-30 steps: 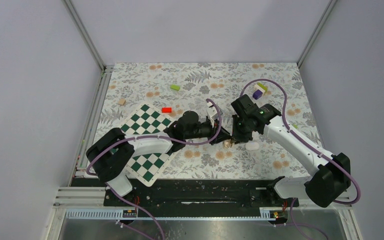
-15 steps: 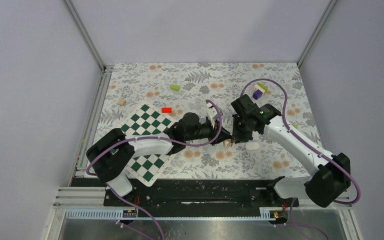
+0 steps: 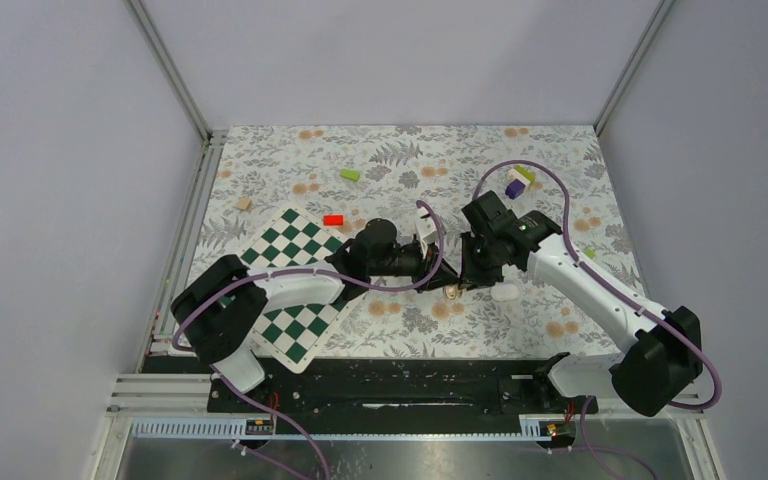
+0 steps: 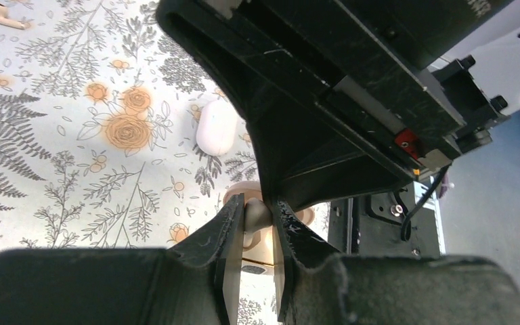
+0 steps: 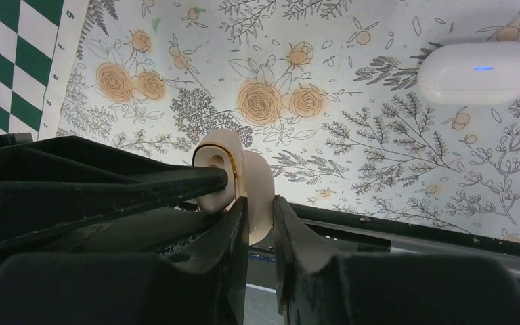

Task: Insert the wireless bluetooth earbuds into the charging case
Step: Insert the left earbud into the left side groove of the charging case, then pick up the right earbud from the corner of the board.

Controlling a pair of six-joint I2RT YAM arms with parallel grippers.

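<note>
My right gripper [image 5: 261, 217] is shut on the charging case [image 5: 257, 183], a cream-white rounded shell with a gold rim, held open well above the table. Its inside shows tan-orange in the left wrist view [image 4: 235, 191]. My left gripper [image 4: 257, 220] is shut on a small beige earbud [image 4: 257, 211] and holds it at the case's opening. The two grippers meet tip to tip in the top view, left [image 3: 440, 277] and right [image 3: 466, 279], with the case [image 3: 452, 291] between them. A second beige earbud [image 4: 3, 13] lies loose on the cloth.
A closed white rounded pod with a blue light [image 5: 477, 71] lies on the floral cloth just right of the grippers [image 3: 505, 292]. A chessboard [image 3: 295, 270] lies to the left. Small blocks lie farther back: red [image 3: 333, 219], green [image 3: 349, 174], purple and yellow [image 3: 516, 182].
Both grippers stay closed and together. The left gripper with the earbud has edged a little closer into the case; the right wrist has shifted slightly left.
</note>
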